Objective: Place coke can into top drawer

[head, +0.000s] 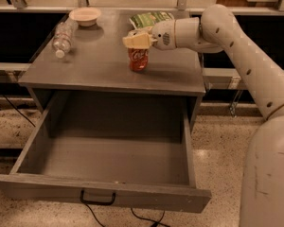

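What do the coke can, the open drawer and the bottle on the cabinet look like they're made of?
The coke can looks like painted metal: glossy red with white script. The top drawer looks like grey-finished wood, matt, with a dark, metal-looking handle. The bottle seems to be clear plastic, as it is see-through. The gripper sits at the can's top.

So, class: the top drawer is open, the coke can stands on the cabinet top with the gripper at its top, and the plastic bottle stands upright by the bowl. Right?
Not quite. The plastic bottle lies on its side by the bowl, as the camera view shows. The rest holds: top drawer open, coke can standing on the cabinet top, gripper at its top.
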Available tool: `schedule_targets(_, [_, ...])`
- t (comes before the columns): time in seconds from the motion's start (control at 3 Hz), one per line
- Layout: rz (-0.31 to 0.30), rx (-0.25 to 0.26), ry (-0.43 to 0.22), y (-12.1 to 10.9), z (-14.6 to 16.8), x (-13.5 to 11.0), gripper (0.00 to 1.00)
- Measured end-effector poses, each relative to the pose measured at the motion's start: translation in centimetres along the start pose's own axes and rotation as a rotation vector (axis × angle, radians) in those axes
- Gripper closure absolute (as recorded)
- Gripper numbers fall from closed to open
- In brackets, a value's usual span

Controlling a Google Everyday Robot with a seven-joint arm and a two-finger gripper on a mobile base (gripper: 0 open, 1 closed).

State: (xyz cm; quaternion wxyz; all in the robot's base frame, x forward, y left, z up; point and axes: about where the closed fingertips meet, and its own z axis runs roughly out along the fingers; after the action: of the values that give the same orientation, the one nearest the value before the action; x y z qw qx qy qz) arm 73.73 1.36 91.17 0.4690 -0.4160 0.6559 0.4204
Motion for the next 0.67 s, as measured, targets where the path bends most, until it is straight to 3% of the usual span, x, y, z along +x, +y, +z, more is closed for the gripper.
schedule_targets(0.67, [-0.299,0.179,-0.062,0.2,-3.0,-5.7,1.0])
